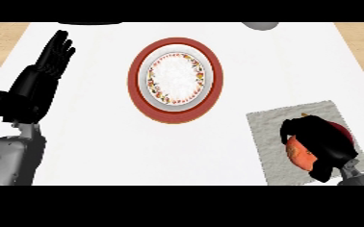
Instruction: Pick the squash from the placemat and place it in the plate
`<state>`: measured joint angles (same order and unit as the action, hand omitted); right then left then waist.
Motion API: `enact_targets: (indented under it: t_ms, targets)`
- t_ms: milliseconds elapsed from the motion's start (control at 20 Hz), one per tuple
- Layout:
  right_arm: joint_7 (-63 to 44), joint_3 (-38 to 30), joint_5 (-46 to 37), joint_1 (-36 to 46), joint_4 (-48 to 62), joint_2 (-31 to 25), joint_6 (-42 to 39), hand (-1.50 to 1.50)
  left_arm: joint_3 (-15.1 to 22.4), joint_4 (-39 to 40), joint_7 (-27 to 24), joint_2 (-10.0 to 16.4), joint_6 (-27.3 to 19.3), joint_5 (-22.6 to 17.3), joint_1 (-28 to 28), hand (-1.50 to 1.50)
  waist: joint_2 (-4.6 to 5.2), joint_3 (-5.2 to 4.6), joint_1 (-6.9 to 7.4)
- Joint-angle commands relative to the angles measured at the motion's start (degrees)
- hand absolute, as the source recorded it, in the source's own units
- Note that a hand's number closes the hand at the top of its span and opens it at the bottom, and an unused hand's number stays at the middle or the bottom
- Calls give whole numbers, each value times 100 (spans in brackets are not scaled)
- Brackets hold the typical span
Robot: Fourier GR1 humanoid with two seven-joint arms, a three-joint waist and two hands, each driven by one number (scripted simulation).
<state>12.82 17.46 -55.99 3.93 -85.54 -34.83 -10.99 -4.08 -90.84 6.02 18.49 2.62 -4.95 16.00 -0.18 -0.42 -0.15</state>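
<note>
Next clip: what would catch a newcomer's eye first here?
The red-rimmed plate at the centre of the white counter. Then the right hand at lower right, fingers curled round the orange squash over the grey placemat. The left hand rests open at the left edge.

Left hand (51,57) at left edge: open, fingers straight, pointing up, resting. Grey left forearm (16,156) below it. Right hand (320,142) lower right: fingers curled round squash (300,156).
</note>
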Motion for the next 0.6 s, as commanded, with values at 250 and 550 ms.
enact_targets:
  t_ms: [250, 550]
  targets:
    - [-2523, -1650, -19, -657, 35, 557, 637, 150, -72, -234, 123, -17, -148, 76, -240, 0, -72, 35, -346]
    - [-4209, -1740, -265, -1313, -1952, 1277, 612, 150, -168, -375, 324, 115, 23, -81, -164, 0, -38, 31, -163]
